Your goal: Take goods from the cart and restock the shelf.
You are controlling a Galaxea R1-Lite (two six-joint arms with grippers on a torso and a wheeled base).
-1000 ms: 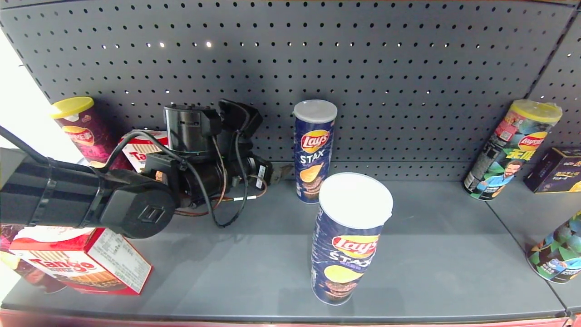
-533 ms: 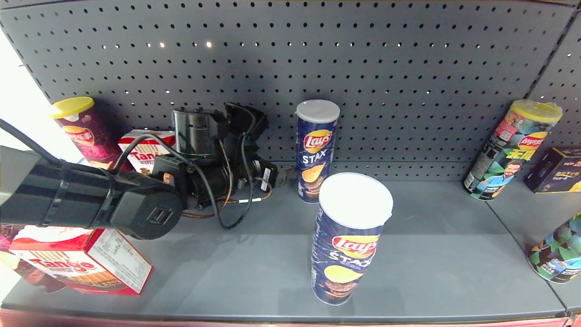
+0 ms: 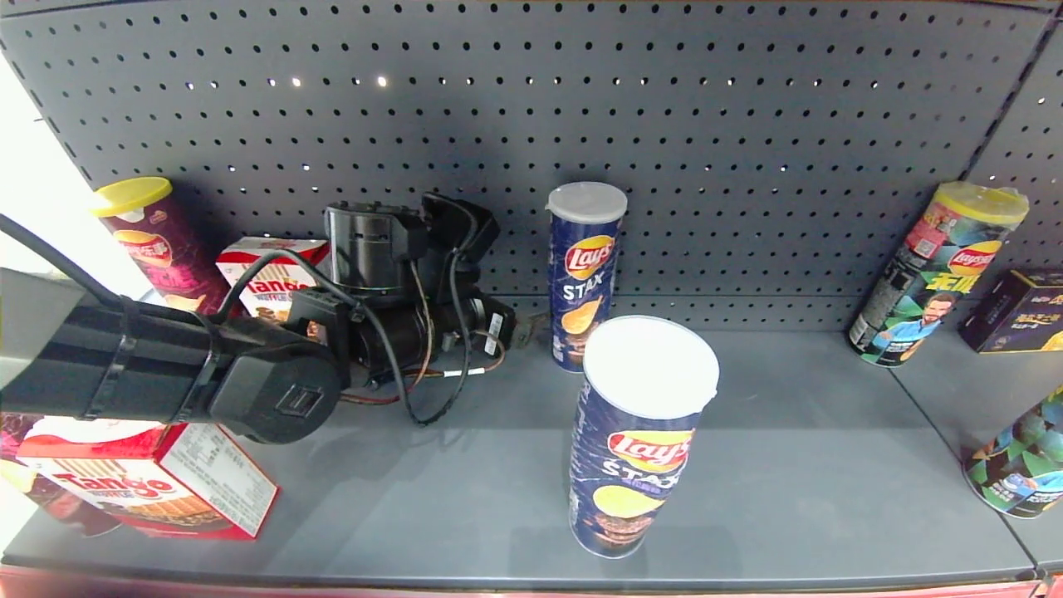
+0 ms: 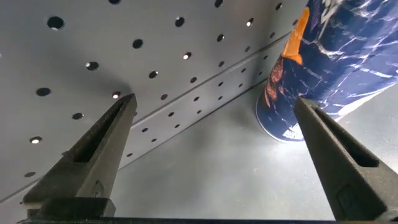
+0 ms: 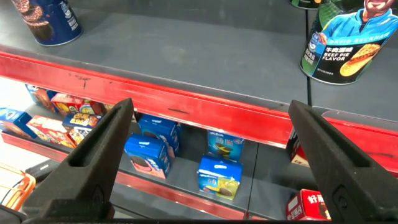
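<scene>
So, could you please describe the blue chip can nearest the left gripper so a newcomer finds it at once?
Look at the grey pegboard wall behind the shelf. At its foot, midway along, a blue chip can stands upright, just past the open left gripper. The other blue can stands at the shelf's front edge; this one is the rear one.

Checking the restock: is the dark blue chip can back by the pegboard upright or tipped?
Upright: the dark blue cylindrical chip can stands on its base on the grey metal shelf, lid uppermost.

Partly hidden, partly clipped
Behind front can (image 3: 635,448), centre: foot of rear can (image 3: 584,266). At lower left edge: box (image 3: 166,486).
</scene>
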